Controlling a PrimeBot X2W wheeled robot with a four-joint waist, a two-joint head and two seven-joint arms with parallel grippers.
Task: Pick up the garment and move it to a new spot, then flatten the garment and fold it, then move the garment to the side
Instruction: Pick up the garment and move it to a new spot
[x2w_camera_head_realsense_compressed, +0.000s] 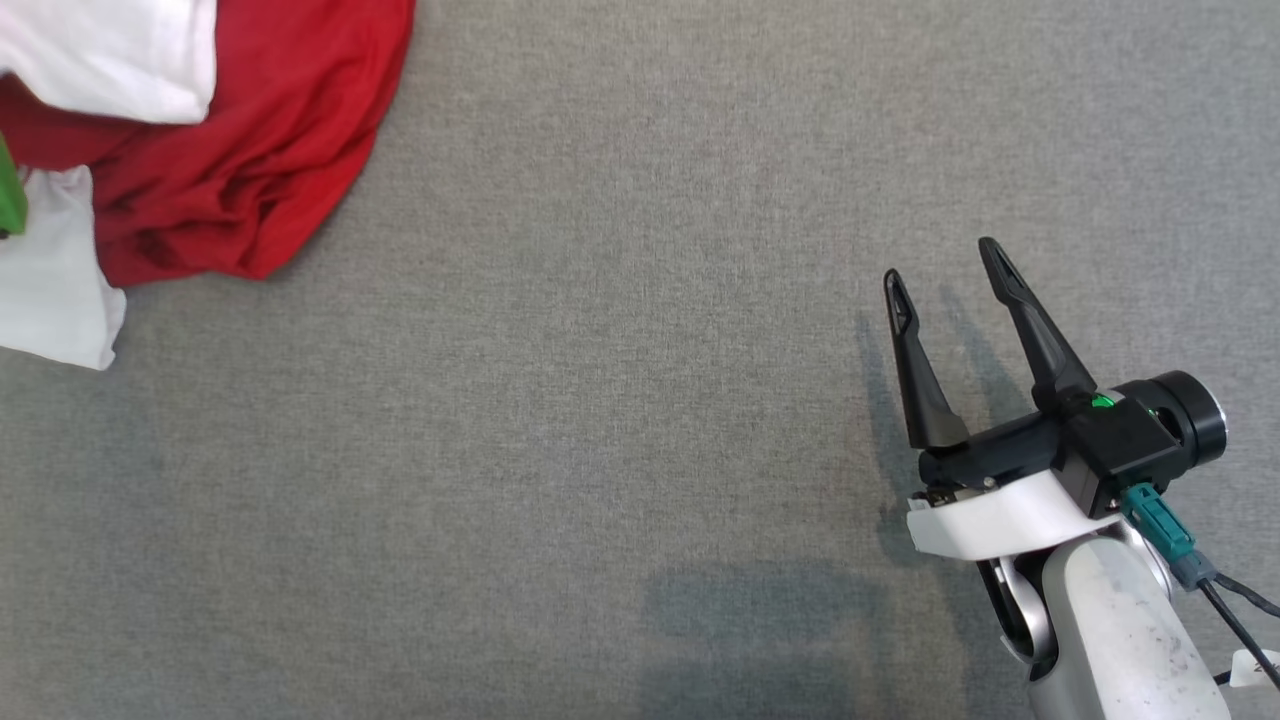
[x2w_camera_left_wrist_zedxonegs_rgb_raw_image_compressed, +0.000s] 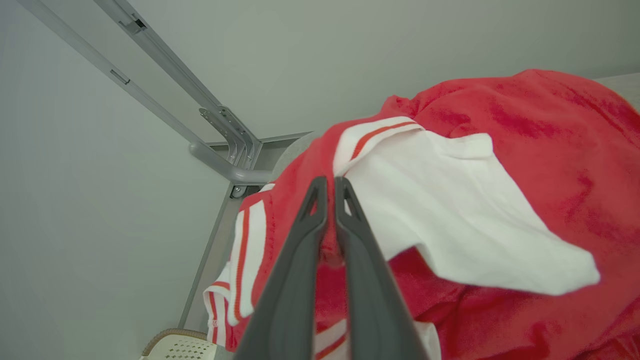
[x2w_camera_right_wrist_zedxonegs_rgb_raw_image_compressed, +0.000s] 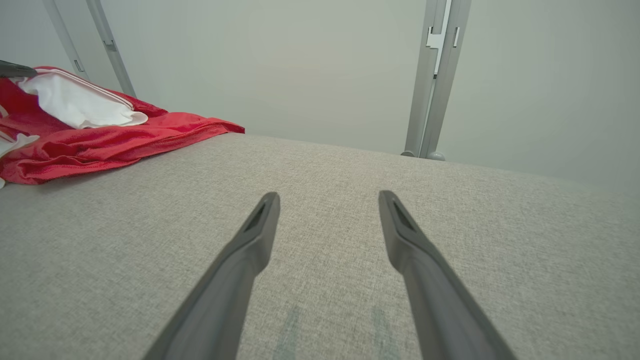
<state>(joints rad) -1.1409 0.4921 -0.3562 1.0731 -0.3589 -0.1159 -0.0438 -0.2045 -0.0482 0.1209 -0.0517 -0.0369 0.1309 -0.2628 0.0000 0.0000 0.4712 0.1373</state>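
Lifting cleanly is what matters here: the left gripper (x2w_camera_left_wrist_zedxonegs_rgb_raw_image_compressed: 331, 186) has its jaws pinched narrow on a red fold of the red-and-white jersey (x2w_camera_left_wrist_zedxonegs_rgb_raw_image_compressed: 500, 150), which lies bunched at the far left of the desk (x2w_camera_head_realsense_compressed: 600, 400). I would raise it slowly so the thin pinch holds, then carry it toward the bare middle, while the right gripper (x2w_camera_head_realsense_compressed: 940, 260) hovers over the right side, jaws wide and holding nothing.
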